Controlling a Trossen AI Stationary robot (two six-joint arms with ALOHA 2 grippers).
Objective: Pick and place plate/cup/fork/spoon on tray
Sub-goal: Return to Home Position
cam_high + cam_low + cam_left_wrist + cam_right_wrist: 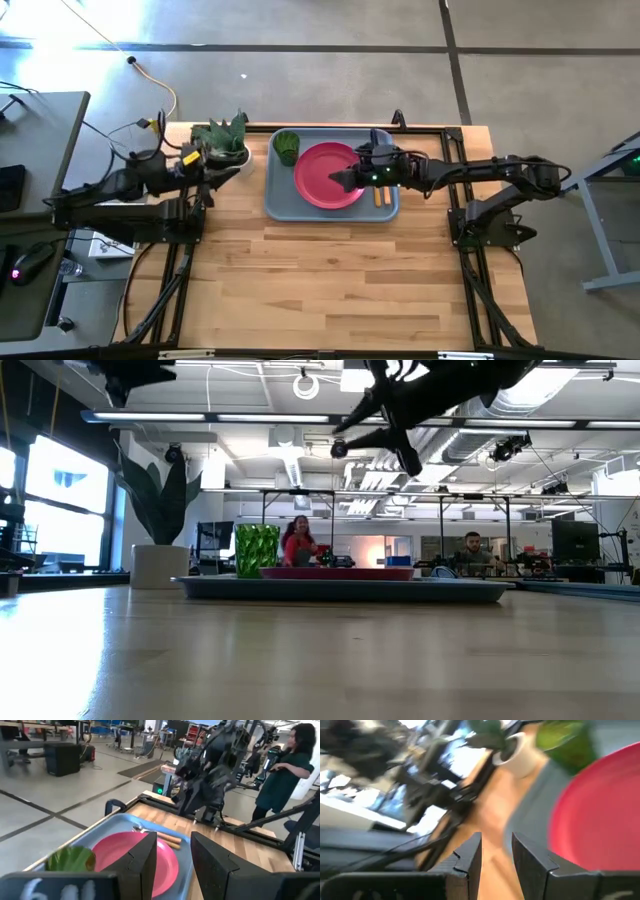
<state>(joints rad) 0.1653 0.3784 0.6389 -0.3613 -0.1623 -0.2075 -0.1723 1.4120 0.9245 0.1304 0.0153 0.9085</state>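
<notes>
Hanging over the tray [275, 200], the right tool [342, 181] overlaps the plate [318, 172], plant [222, 135] nearby.

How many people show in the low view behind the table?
2: a person in red just right of the cup, another person farther right. Others may be hidden.

White printed characters partly show on the left gripper in the left wrist view.
</notes>
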